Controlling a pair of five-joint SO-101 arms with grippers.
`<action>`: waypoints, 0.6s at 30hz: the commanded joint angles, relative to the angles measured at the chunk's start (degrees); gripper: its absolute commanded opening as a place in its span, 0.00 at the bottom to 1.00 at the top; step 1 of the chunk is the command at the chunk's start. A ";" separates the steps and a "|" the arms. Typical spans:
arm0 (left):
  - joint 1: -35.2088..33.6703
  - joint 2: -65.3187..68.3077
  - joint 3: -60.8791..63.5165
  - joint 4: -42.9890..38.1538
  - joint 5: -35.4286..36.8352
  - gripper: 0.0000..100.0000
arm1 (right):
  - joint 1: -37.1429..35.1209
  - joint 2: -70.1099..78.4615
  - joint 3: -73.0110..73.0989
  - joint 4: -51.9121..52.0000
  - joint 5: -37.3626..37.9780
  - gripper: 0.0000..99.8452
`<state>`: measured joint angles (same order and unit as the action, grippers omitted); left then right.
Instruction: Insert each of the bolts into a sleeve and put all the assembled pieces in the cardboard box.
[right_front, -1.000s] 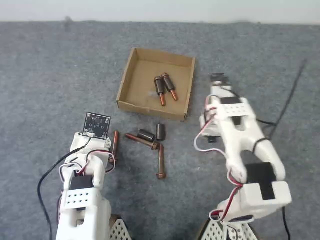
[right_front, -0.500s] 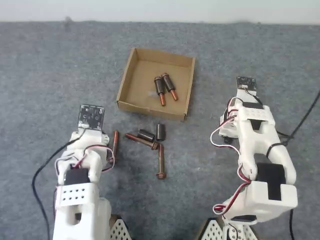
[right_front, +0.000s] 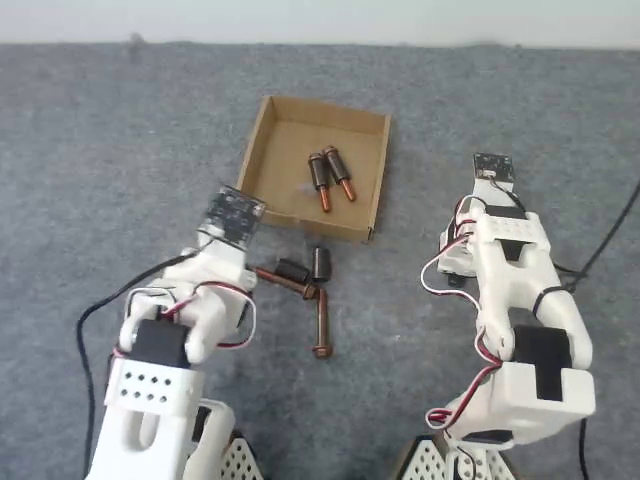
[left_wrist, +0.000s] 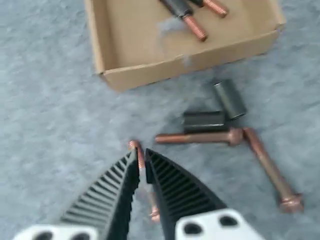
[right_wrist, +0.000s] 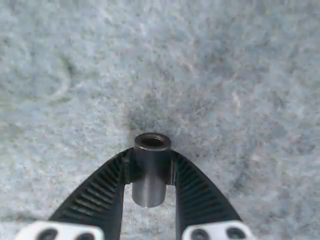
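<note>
My left gripper (left_wrist: 141, 156) is shut and empty, held above a copper bolt (left_wrist: 136, 149) on the grey carpet in front of the cardboard box (left_wrist: 190, 60). Two assembled pieces (right_front: 320, 182) (right_front: 340, 173) lie inside the box (right_front: 258, 150). Between the box and my left arm (right_front: 205, 290) lie two dark sleeves (right_front: 292, 270) (right_front: 321, 263) and two loose bolts (right_front: 283, 281) (right_front: 320, 322). My right gripper (right_wrist: 151, 159) is shut on an upright dark sleeve (right_wrist: 149, 185) over bare carpet. The right arm (right_front: 510, 270) stands to the right of the box.
Grey carpet covers the whole work surface, with open room to the left of the box and between the arms. A black cable (right_front: 585, 205) runs across the carpet at the far right. A pale wall edge lies along the back.
My left arm has swung right and forward to the box's front wall, carrying nothing. My right arm swung right one second ago and has since kept still.
</note>
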<state>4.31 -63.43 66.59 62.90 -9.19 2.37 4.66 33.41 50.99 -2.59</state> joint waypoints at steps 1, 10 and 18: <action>4.75 -0.70 -1.54 0.18 1.49 0.03 | 1.19 -3.74 -0.18 -0.66 2.20 0.01; 15.38 3.78 0.22 -0.70 5.19 0.03 | 1.36 -3.82 0.44 -1.01 2.55 0.01; 18.02 25.05 -3.12 -9.85 16.00 0.03 | 1.36 -3.82 0.44 -1.01 2.55 0.01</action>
<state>20.57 -44.26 67.21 55.34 4.26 2.64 4.57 33.93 50.90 -1.36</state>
